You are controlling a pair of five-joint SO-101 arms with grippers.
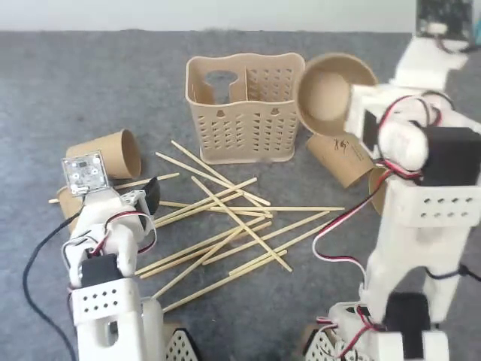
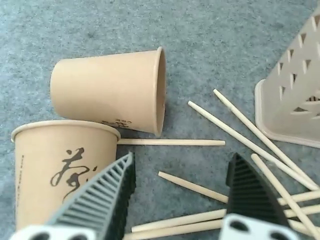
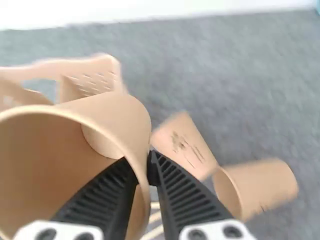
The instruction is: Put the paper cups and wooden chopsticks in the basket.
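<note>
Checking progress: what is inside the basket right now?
The basket has two compartments, both bare as far down as visible; the front wall hides their floors.

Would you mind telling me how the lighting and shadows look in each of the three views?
High view: soft, even light; the basket and chopsticks cast only faint shadows, and the right arm looks brightest. Left wrist view: a soft shadow sits under the lying cup. Right wrist view: the wall is blown white, and the held cup is shaded inside.
</note>
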